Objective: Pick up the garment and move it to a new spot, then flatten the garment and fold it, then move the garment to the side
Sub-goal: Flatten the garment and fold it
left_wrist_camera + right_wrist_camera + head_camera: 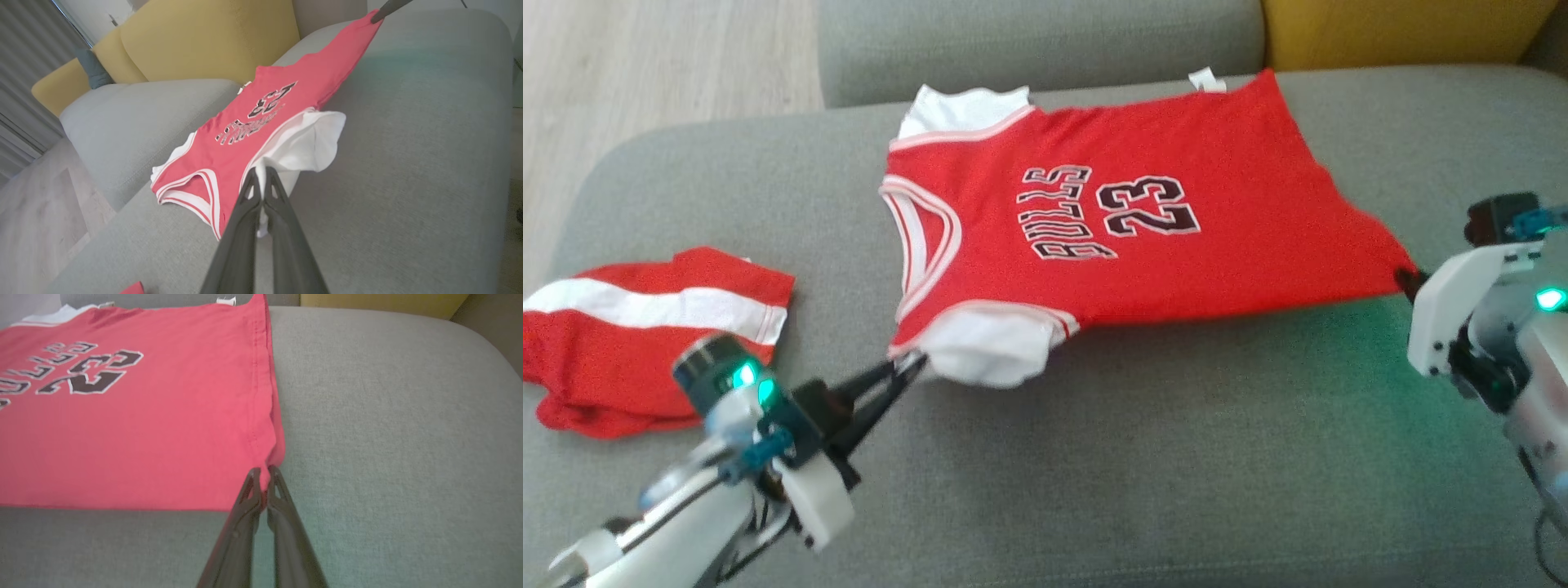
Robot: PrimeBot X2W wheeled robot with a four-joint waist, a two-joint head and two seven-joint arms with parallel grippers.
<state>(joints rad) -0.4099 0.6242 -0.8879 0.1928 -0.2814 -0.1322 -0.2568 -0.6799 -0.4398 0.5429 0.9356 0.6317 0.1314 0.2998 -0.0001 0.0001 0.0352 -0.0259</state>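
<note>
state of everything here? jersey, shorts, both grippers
jersey: print side up, stretched between both grippers, near edge raised off the sofa
shorts: crumpled on the sofa, apart from the jersey, untouched
left gripper: shut on the jersey's white sleeve
right gripper: shut on the jersey's hem corner

The garment (1176, 269) is a red jersey with white sleeves and a black "BULLS 23" print. It lies spread face-up on the grey sofa cushion (1176, 457), near edge taut and raised.
</note>
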